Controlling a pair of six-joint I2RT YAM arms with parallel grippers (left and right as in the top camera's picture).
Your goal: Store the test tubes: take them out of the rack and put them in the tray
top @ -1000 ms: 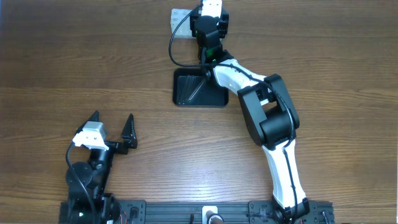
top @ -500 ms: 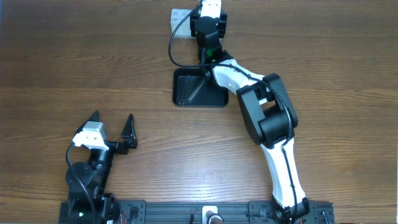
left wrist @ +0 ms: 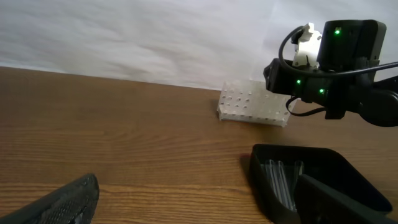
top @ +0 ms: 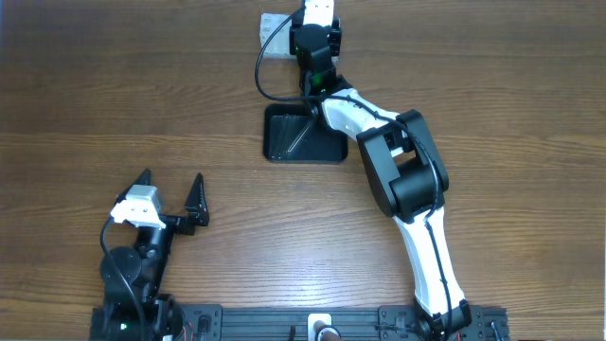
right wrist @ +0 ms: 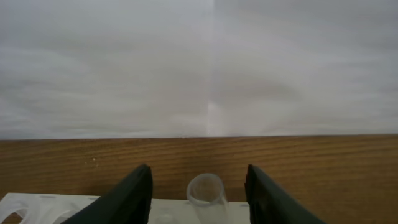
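At the left of the brown wood-grain tabletop, near its own base, the left end effector was held raised with its two black fingers spread wide and nothing between them (one finger appeared as a dark wedge in the left wrist view). It was well apart from the task's things.

Farther right, at the far edge of the tabletop, stood the white plastic test-tube rack, a low block with rows of round holes in its upper face. On its near side lay the black rectangular plastic tray, close to the rack but not touching it. Several clear tubes lay flat on the tray's floor, side by side; their exact count could not be told.

The right arm reached up from its base past the tray's right side, and the right end effector hung over the rack's right end. Its fingers were parted to a moderate width, and a clear test tube stood in the rack between them, round mouth open. A gap showed on each side of the tube, so neither finger touched it. Behind the rack ran a strip of tabletop and a plain white wall.
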